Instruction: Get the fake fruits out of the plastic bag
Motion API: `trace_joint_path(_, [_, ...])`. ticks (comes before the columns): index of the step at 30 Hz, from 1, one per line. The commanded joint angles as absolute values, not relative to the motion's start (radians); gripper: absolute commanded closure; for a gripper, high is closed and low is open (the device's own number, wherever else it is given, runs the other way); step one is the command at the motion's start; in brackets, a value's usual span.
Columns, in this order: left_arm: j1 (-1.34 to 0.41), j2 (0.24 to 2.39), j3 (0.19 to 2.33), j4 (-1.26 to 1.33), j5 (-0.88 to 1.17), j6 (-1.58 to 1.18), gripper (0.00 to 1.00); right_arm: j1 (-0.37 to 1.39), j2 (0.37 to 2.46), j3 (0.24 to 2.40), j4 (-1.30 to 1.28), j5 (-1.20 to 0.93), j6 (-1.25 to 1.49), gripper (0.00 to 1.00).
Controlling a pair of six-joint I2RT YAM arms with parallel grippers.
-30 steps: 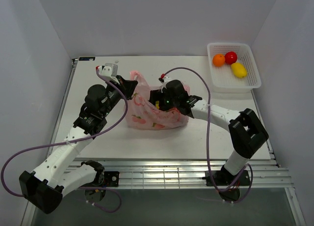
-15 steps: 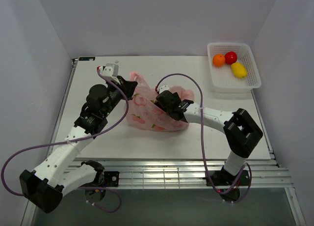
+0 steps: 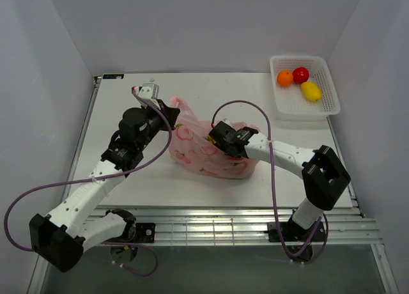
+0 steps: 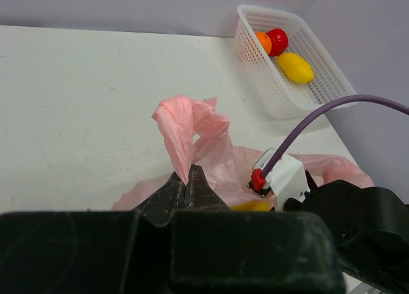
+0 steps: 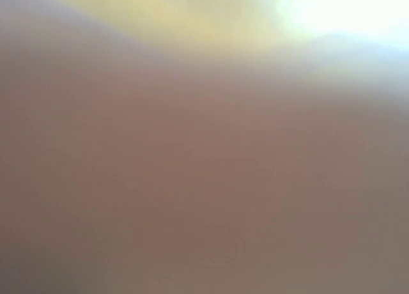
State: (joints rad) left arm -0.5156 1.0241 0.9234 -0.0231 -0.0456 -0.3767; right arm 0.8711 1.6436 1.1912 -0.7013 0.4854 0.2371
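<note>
The pink plastic bag (image 3: 199, 154) with peach prints lies mid-table. My left gripper (image 3: 167, 110) is shut on its handle (image 4: 182, 124) and holds it up; the closed fingertips (image 4: 195, 182) pinch the pink film. My right gripper (image 3: 220, 139) reaches into the bag's mouth, and its fingers are hidden by the plastic. A bit of yellow fruit (image 4: 252, 206) shows inside the bag beside the right wrist. The right wrist view is only a pink-brown blur with yellow at the top (image 5: 192, 19). Whether the right gripper is open or shut cannot be seen.
A white lattice basket (image 3: 305, 110) stands at the back right. It holds an orange fruit (image 3: 285, 78), a red fruit (image 3: 300, 75) and a yellow oval fruit (image 3: 311, 91), also seen in the left wrist view (image 4: 295, 67). White walls enclose the table.
The right gripper has pushed deeper into the bag, and the bag has shifted and spread toward the right and the near side. The left gripper keeps hold of the handle, slightly shifted.
</note>
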Motion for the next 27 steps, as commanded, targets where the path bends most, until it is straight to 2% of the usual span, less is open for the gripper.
trace_joint_path(1, [-0.514, 1.028, 0.940, -0.031, -0.077, -0.383, 1.00, 0.871, 1.620, 1.163, -0.865, 0.384, 0.270, 0.10])
trace_joint_path(4, [-0.514, 1.037, 0.939, -0.031, -0.066, -0.390, 1.00, 0.871, 1.594, 1.109, -0.802, 0.223, 0.244, 0.10])
trace_joint_path(7, [-0.514, 1.040, 0.943, -0.032, -0.058, -0.393, 1.00, 0.871, 1.609, 1.066, -0.767, 0.184, 0.245, 0.10])
trace_joint_path(14, [-0.515, 1.031, 0.940, -0.037, -0.041, -0.396, 1.00, 0.870, 1.693, 1.028, -0.746, 0.299, 0.297, 0.10])
trace_joint_path(18, [-0.515, 1.017, 0.939, -0.035, -0.034, -0.397, 1.00, 0.858, 1.742, 1.064, -0.778, 0.524, 0.363, 0.10])
trace_joint_path(21, [-0.515, 1.014, 0.936, -0.034, -0.028, -0.399, 1.00, 0.859, 1.756, 1.098, -0.862, 0.610, 0.403, 0.10])
trace_joint_path(27, [-0.517, 1.017, 0.933, -0.025, -0.012, -0.403, 1.00, 0.859, 1.788, 1.065, -0.943, 0.644, 0.483, 0.10])
